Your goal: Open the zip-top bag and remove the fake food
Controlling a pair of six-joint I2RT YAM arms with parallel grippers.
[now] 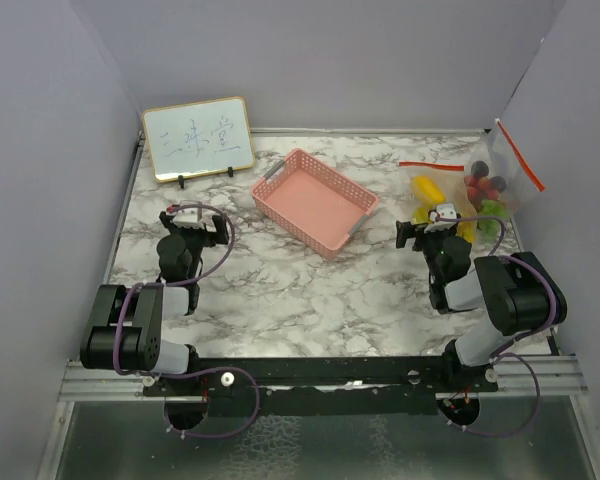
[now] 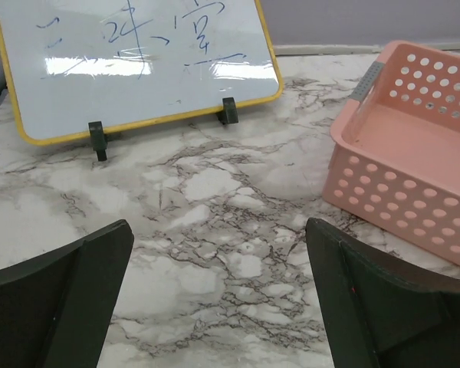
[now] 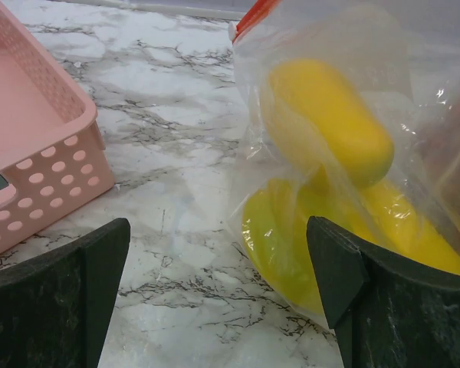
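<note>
Two zip-top bags (image 1: pixel 485 185) lying far right, fake food (image 3: pixel 330 123) sitting inside, count unclear. One basket (image 1: pixel 290 224), one whiteboard (image 1: pixel 198 138). Two arms crouching low; left gripper (image 2: pixel 218 230), right gripper (image 3: pixel 218 230) both gaping, gripping nothing, right facing bags.

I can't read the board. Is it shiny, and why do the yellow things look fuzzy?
Left wrist view: white glare streaks cross the whiteboard, hiding some writing. Right wrist view: the shiny plastic of a bag hazes the yellow fake food inside.

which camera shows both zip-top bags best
Top external: nearly all of both zip-top bags and the fake food inside. Right wrist shows only a corner with yellow pieces; left wrist shows none of them.
</note>
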